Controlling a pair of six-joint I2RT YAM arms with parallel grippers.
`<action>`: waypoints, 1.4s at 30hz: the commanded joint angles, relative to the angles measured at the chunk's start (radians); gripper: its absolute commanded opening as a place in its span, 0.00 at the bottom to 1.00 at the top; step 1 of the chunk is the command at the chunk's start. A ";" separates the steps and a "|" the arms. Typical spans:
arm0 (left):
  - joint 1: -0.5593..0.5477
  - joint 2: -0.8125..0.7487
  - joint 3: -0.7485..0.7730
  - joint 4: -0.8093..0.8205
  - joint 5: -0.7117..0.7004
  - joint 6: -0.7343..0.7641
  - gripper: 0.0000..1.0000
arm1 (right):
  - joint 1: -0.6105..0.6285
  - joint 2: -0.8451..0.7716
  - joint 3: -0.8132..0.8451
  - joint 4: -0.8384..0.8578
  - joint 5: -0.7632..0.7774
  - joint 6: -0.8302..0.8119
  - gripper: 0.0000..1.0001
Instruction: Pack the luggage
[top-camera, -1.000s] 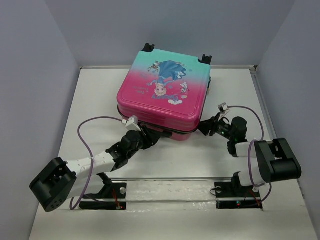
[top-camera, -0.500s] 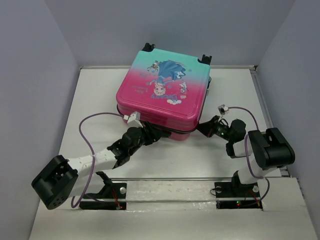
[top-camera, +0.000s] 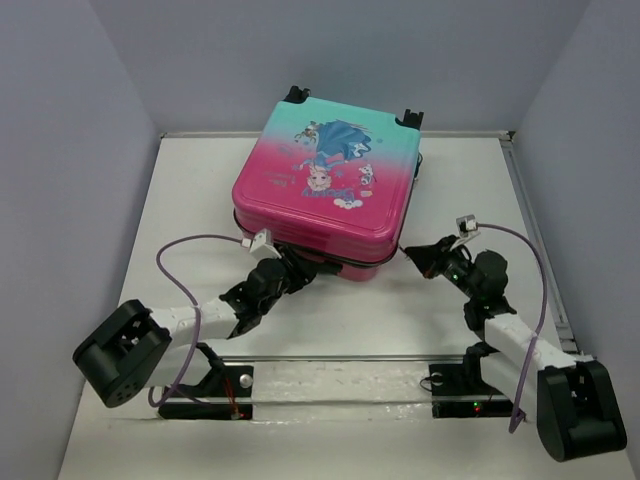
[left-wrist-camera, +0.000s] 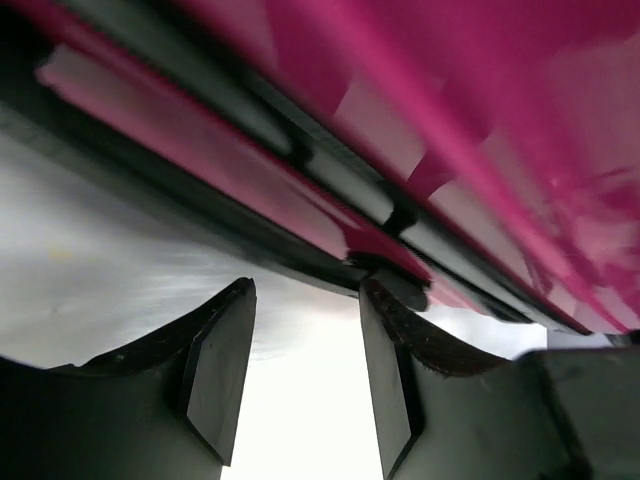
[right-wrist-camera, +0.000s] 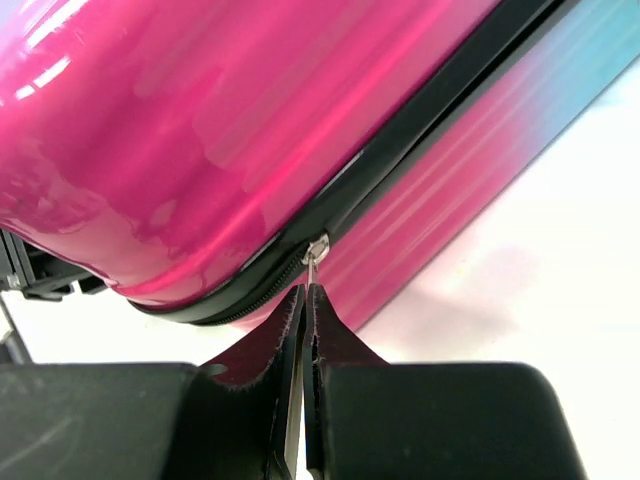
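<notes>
Pink luggage (top-camera: 325, 190), zipping step: right gripper (right-wrist-camera: 305, 297) pinches the zipper pull (right-wrist-camera: 316, 250) at four o'clock, left gripper (left-wrist-camera: 305, 300) gapes; next, likely let go of the pull.

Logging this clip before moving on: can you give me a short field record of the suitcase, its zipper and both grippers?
luggage: lies flat on the table, shells together, printed side up
zipper pull: at the luggage's near right corner
right gripper: shut on the zipper pull
left gripper: open, at the luggage's near edge by the seam, holding nothing
contents: not visible
</notes>
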 joint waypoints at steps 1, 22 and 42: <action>0.000 0.052 -0.011 0.123 -0.062 -0.038 0.58 | 0.019 -0.095 0.057 -0.267 0.038 -0.049 0.07; 0.007 0.100 0.013 0.153 -0.101 -0.040 0.67 | 0.100 0.196 0.255 -0.292 0.294 -0.211 0.37; 0.173 0.043 -0.040 0.149 -0.092 0.023 0.55 | 0.241 0.422 0.356 -0.005 -0.024 -0.216 0.35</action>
